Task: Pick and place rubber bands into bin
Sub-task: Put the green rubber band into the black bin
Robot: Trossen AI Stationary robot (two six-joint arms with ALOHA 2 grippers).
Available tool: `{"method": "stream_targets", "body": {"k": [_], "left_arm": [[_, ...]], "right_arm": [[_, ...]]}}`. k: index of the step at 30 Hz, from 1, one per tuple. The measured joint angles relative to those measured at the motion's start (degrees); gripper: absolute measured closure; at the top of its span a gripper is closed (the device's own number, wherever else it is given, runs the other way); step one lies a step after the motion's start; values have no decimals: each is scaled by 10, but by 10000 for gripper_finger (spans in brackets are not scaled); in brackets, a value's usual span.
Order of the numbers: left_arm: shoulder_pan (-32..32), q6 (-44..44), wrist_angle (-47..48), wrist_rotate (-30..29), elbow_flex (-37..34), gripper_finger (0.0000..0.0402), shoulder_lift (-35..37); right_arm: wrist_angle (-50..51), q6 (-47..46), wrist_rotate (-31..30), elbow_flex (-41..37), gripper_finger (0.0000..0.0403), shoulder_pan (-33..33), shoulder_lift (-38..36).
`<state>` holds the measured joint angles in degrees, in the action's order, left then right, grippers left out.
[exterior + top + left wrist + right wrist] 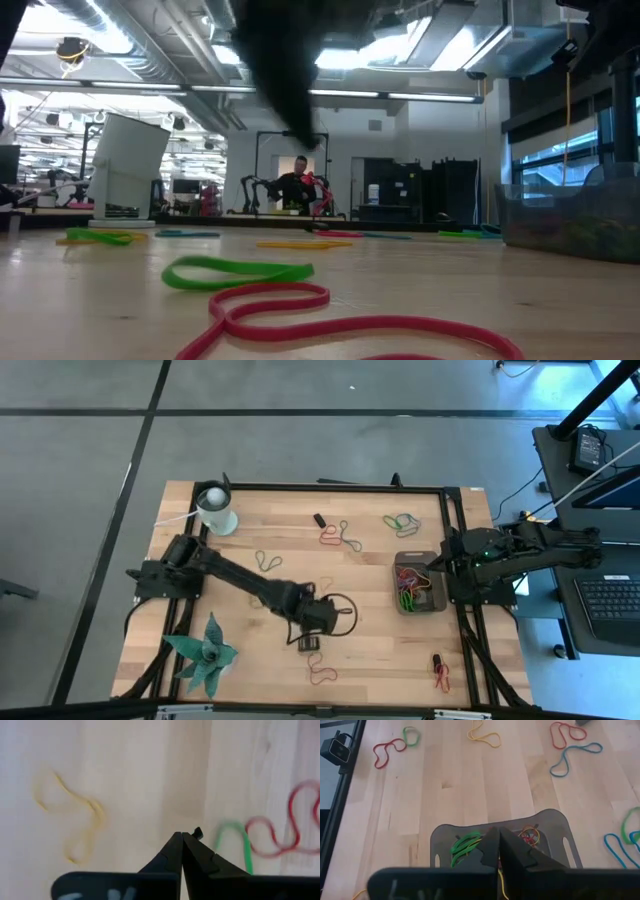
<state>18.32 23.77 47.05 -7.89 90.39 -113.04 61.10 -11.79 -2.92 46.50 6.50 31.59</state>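
Left gripper [310, 643] is hanging low over the front-centre of the table [250, 510], arm stretched out diagonally from its base. In the left wrist view its fingers [172, 851] are pressed tip to tip, and I cannot make out any band between them — judging it closed on nothing. A yellow band [75, 820] is lying well off to the left of the tips on bare wood, and a green band [235, 842] and a red band [280, 827] are lying off to the other side, touching each other. The position is reading as an approach to one of these loose loops, though which one I cannot tell.

Right gripper [440, 572] is waiting at the right edge, directly above the bin [555, 822]. Its fingers [492, 845] are also meeting at the tips, nothing visibly held — likely parked over the bin because that is the drop point.

The bin is a dark grey low-walled tray with rounded corners and slots in its rim, sitting near the right edge of the table. It is already holding several bands — green [465, 842], red-orange and yellow ones are showing.

Rubber bands [345, 535] are thin, limp loops, lying flat in twisted shapes, scattered well apart: several toward the back, one at the front right corner. A white cup [215, 510] and a green plant-like item [205, 655] are standing on the left side.
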Motion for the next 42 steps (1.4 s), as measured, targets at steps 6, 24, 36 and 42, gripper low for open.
{"method": "stream_targets", "body": {"k": [6,24,36,42], "left_arm": [[-66,-127,-10,-28,102,400,4],[-24,30,91,25,86,305,-1],[35,303,41,33,-49,238,-2],[49,363,-56,35,-99,246,-1]], "right_arm": [[0,-1,0,0,385,0,0],[1,-12,0,0,385,0,0],[0,-16,0,0,394,0,0],[0,-28,0,0,391,0,0]]}}
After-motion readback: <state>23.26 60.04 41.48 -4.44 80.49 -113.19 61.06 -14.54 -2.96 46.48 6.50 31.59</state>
